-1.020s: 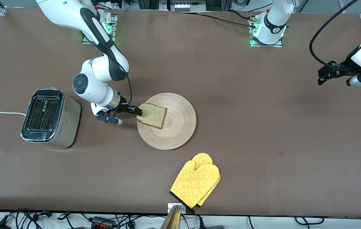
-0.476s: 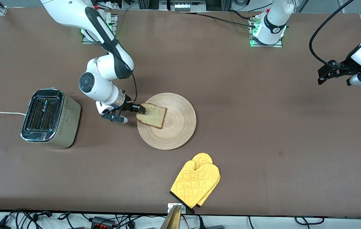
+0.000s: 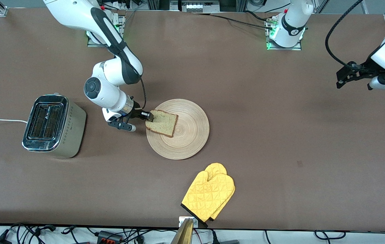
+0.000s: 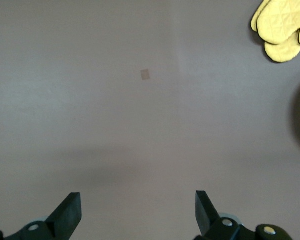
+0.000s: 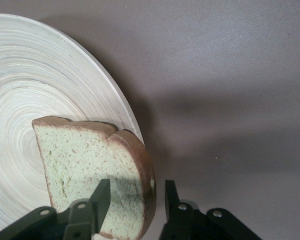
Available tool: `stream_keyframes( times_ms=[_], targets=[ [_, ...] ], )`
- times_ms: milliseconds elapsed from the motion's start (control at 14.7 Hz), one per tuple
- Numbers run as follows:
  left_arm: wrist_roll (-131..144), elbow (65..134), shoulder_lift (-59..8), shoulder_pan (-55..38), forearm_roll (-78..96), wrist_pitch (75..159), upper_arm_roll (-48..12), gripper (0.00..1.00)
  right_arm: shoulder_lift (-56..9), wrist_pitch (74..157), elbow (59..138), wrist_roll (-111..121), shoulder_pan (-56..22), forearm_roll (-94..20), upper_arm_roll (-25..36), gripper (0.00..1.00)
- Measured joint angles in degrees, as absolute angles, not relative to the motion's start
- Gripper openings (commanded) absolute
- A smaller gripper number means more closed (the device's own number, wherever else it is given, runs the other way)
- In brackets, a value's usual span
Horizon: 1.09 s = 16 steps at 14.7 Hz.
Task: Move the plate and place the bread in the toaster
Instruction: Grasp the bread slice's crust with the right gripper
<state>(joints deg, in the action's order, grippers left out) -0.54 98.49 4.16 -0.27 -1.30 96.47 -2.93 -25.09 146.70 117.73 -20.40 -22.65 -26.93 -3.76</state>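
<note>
Pinching bread edge now: right claw, wider before; left claw released.

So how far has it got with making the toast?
Early days. Nothing looks finished: the toaster slots show no bread. In hand: the right hand has its fingers either side of the bread edge on the plate, not lifted. The left hand waits, open, over the table's left-arm end. Left: lifting the slice and dropping it in.
</note>
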Motion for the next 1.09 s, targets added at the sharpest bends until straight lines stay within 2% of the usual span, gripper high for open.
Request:
stream_keyframes(
  times_ms=[612,1088],
  targets=[
    [3.3,98.5,2.8,0.4,-1.3,95.9,-2.7,1.00,-25.1,146.7,117.7,-21.8,-22.7,-27.0,-3.8,0.00],
    [4.1,97.6,2.8,0.5,-1.3,96.0,-2.7,1.00,-24.7,146.7,116.5,-26.0,-23.5,-27.0,-3.7,0.00]
  ],
)
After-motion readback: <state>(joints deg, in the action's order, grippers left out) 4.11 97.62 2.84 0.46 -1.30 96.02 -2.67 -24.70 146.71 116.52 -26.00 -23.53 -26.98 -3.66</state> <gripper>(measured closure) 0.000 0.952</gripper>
